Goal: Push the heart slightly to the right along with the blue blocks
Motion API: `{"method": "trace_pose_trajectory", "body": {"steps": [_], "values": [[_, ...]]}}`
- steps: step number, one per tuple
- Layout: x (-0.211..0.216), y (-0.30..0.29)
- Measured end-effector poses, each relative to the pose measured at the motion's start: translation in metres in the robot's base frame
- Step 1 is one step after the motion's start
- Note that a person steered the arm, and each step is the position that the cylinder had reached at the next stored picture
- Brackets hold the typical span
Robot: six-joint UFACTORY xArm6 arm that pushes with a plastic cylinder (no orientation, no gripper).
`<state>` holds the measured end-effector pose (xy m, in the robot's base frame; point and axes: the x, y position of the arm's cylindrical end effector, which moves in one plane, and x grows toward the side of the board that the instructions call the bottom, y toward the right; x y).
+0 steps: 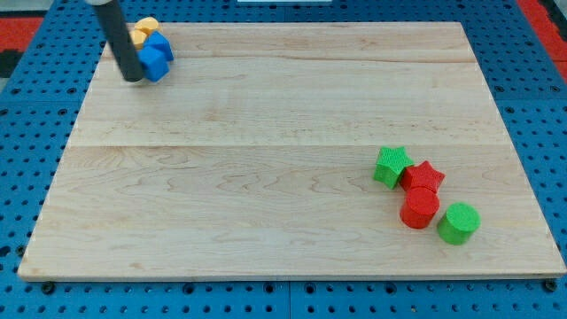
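A yellow heart-like block (145,30) sits at the view's top left corner of the wooden board (283,151). Blue blocks (157,55) lie against it, just below and to its right; their shapes are hard to make out. My dark rod comes down from the top left, and my tip (133,78) rests on the board touching the left side of the blue blocks, below and left of the yellow block. The rod hides part of the blocks' left sides.
At the lower right stands a cluster: a green star (391,166), a red star (423,176), a red cylinder (419,209) and a green cylinder (458,222). A blue pegboard surrounds the board.
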<state>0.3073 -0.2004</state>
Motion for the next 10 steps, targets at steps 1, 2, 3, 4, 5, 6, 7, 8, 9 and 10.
{"method": "trace_pose_trajectory", "body": {"steps": [1, 2, 3, 4, 5, 6, 7, 8, 9, 10], "values": [[-0.034, -0.023], [-0.033, -0.028], [-0.031, -0.041], [-0.023, -0.089], [-0.052, -0.104], [-0.094, -0.097], [-0.108, -0.071], [-0.108, 0.003], [-0.092, 0.047], [-0.062, 0.086]]}}
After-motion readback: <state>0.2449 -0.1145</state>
